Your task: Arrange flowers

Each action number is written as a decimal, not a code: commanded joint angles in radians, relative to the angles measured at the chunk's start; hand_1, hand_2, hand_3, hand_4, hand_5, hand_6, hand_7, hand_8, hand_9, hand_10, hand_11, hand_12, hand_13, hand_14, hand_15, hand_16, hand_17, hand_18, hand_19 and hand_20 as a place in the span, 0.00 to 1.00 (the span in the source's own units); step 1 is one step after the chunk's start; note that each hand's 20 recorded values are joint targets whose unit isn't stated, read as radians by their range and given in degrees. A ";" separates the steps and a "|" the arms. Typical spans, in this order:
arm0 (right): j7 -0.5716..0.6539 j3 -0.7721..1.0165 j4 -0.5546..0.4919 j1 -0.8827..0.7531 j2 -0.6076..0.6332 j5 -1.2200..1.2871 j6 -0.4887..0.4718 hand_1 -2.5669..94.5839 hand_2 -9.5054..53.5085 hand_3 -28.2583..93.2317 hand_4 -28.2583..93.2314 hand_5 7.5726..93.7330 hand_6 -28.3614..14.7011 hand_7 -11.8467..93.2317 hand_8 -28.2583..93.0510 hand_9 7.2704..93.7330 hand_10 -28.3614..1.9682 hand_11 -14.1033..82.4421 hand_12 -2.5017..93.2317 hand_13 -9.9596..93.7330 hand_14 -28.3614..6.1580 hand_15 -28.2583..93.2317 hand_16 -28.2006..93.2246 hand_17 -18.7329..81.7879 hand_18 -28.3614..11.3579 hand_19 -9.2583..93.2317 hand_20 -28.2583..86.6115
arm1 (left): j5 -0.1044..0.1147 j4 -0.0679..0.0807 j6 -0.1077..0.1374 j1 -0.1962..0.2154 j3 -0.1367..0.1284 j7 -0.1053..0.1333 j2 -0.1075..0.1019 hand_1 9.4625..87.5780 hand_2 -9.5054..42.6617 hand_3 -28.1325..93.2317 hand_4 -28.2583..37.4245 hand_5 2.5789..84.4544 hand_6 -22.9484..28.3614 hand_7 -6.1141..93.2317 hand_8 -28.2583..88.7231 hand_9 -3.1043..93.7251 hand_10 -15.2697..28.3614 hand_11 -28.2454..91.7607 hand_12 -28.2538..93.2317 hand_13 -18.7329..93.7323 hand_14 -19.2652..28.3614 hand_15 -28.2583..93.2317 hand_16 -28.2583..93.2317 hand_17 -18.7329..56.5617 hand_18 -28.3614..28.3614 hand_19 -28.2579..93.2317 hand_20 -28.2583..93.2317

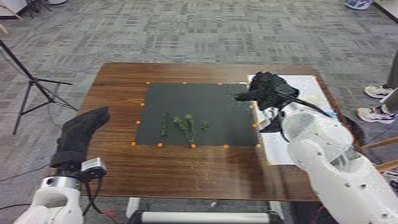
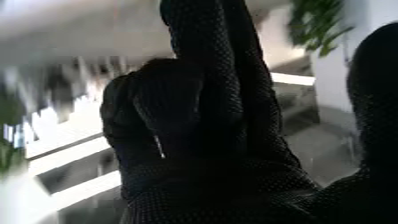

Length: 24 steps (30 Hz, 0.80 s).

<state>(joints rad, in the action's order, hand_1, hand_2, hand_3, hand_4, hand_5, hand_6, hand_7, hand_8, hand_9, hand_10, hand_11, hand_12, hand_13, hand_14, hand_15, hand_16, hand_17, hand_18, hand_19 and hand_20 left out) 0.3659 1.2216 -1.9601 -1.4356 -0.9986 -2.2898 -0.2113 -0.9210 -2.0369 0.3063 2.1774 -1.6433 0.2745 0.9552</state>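
The right hand [image 1: 269, 91] has its longer fingers [image 2: 209, 65] straight and close together, with other fingers beside them bent toward the palm and the thumb [image 2: 378, 85] standing well apart. Green leaves [image 2: 317, 22] show in the gap between the straight fingers and the thumb; they are blurred, and I cannot tell whether they touch the hand. In the head view this hand is over the far right part of the black mat [image 1: 182, 95] and the edge of the white paper [image 1: 305, 84]; whether it touches either is hard to tell.

The green sprigs [image 1: 185, 125] lie on the near part of the mat, well apart from the right hand, to its left and closer to the robot. One is off to the left of the rest.

The left hand [image 1: 84, 130] is at the left side of the brown table [image 1: 120, 77], its fingers straight and together, pointing away from the robot. It is to the left of the mat and apart from the sprigs. Small orange markers [image 1: 138, 122] run along the mat's edges. A black tripod [image 1: 32, 80] stands on the carpet left of the table.
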 commanded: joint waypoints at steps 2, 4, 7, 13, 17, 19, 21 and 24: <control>0.044 -0.076 0.209 0.123 -0.005 -0.114 0.063 0.28 0.00 0.75 0.14 0.81 0.59 0.33 0.18 0.99 0.55 0.44 0.27 0.88 0.57 0.79 0.55 0.61 0.02 0.97 0.70 | -0.002 -0.009 -0.004 0.002 0.002 -0.005 -0.002 0.19 0.17 0.82 0.13 0.57 0.50 0.24 0.18 0.52 0.64 0.41 0.35 0.48 0.73 0.35 0.25 0.32 0.66 0.26 0.36; 0.040 -0.097 0.248 0.159 -0.012 -0.166 0.043 0.28 0.00 0.75 0.14 0.82 0.59 0.33 0.18 1.00 0.56 0.45 0.27 0.89 0.59 0.79 0.55 0.62 0.03 0.98 0.70 | -0.002 -0.010 -0.003 0.002 0.002 -0.005 -0.003 0.19 0.17 0.82 0.13 0.57 0.50 0.24 0.18 0.52 0.64 0.41 0.35 0.48 0.73 0.35 0.25 0.32 0.66 0.26 0.36; 0.045 -0.118 0.293 0.212 -0.012 -0.228 -0.037 0.27 0.00 0.74 0.14 0.82 0.59 0.33 0.18 1.00 0.57 0.46 0.27 0.90 0.63 0.79 0.56 0.64 0.03 0.99 0.69 | -0.004 -0.009 -0.007 -0.003 0.004 -0.008 -0.007 0.19 0.17 0.82 0.13 0.57 0.50 0.24 0.18 0.52 0.64 0.41 0.35 0.49 0.73 0.35 0.25 0.32 0.66 0.26 0.36; 0.053 -0.105 0.285 0.240 0.003 -0.226 -0.166 0.23 0.00 0.71 0.13 0.81 0.57 0.31 0.18 1.00 0.55 0.47 0.28 0.91 0.64 0.78 0.57 0.66 0.04 1.00 0.69 | 0.000 -0.017 -0.003 0.013 -0.006 -0.004 -0.007 0.19 0.17 0.82 0.13 0.57 0.50 0.24 0.18 0.53 0.64 0.41 0.35 0.49 0.73 0.35 0.25 0.32 0.66 0.26 0.36; 0.037 -0.100 0.290 0.250 0.003 -0.258 -0.234 0.20 0.00 0.69 0.14 0.81 0.55 0.30 0.19 1.00 0.54 0.47 0.30 0.92 0.63 0.78 0.57 0.68 0.07 1.00 0.69 | -0.002 -0.018 -0.004 0.018 -0.006 -0.002 -0.006 0.19 0.17 0.82 0.13 0.57 0.50 0.24 0.18 0.53 0.64 0.41 0.35 0.48 0.73 0.35 0.25 0.32 0.66 0.26 0.36; 0.032 -0.099 0.293 0.249 0.003 -0.255 -0.251 0.18 0.00 0.68 0.14 0.81 0.54 0.29 0.19 0.99 0.53 0.47 0.30 0.92 0.63 0.78 0.58 0.68 0.07 1.00 0.68 | -0.001 -0.019 -0.003 0.018 -0.004 0.002 -0.005 0.19 0.17 0.82 0.13 0.57 0.50 0.24 0.18 0.53 0.64 0.41 0.35 0.49 0.73 0.35 0.25 0.32 0.66 0.26 0.36; 0.035 -0.104 0.302 0.249 0.002 -0.272 -0.253 0.17 0.00 0.68 0.14 0.81 0.53 0.29 0.19 0.99 0.52 0.47 0.30 0.92 0.63 0.77 0.58 0.68 0.07 1.00 0.68 | 0.000 -0.015 -0.005 0.008 0.001 0.002 -0.004 0.19 0.17 0.82 0.13 0.57 0.50 0.24 0.18 0.53 0.64 0.41 0.35 0.49 0.73 0.35 0.25 0.32 0.66 0.26 0.36; 0.040 -0.098 0.323 0.236 -0.005 -0.264 -0.239 0.17 0.00 0.67 0.14 0.81 0.53 0.29 0.19 0.99 0.52 0.47 0.30 0.92 0.63 0.77 0.58 0.69 0.07 1.00 0.68 | -0.002 -0.012 -0.009 0.001 0.006 0.001 -0.003 0.19 0.17 0.82 0.13 0.57 0.50 0.24 0.18 0.53 0.64 0.41 0.35 0.49 0.73 0.35 0.25 0.32 0.66 0.26 0.36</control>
<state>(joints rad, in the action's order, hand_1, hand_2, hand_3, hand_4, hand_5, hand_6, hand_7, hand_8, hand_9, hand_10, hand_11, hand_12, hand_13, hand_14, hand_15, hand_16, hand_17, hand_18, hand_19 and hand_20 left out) 0.3996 1.1168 -1.6642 -1.1978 -1.0031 -2.5309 -0.4639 -0.9216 -2.0458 0.3058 2.1833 -1.6451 0.2741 0.9480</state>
